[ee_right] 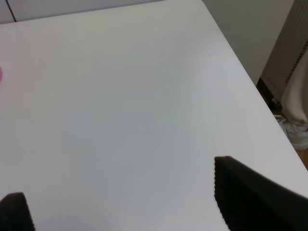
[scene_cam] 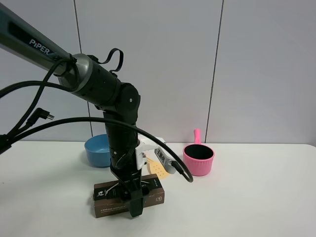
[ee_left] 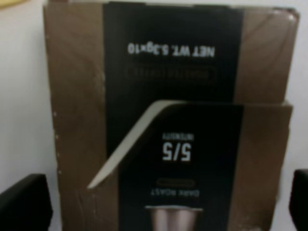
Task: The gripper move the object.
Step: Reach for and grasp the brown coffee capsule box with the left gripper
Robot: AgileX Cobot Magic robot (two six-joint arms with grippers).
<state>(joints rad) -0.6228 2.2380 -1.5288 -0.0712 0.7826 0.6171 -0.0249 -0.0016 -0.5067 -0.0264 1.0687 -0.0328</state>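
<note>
The object, a long flat dark brown box (scene_cam: 106, 196) with a black printed top, lies on the white table (scene_cam: 256, 197) near its front left. My left gripper (scene_cam: 133, 201) points down over the middle of the box. In the left wrist view the box (ee_left: 168, 120) fills the frame, and the left gripper (ee_left: 161, 202) is open. Its black fingers (ee_left: 24, 204) stand at either long side of the box, with a small gap on each side. My right gripper (ee_right: 130, 207) is open and empty over bare table; it is out of the exterior view.
A blue bowl (scene_cam: 98, 149) stands behind the box. A yellow spatula (scene_cam: 159, 169) lies just behind the arm. A pink pot (scene_cam: 198, 159) stands to the right. The right wrist view shows the table's corner and edge (ee_right: 231, 48), with floor beyond.
</note>
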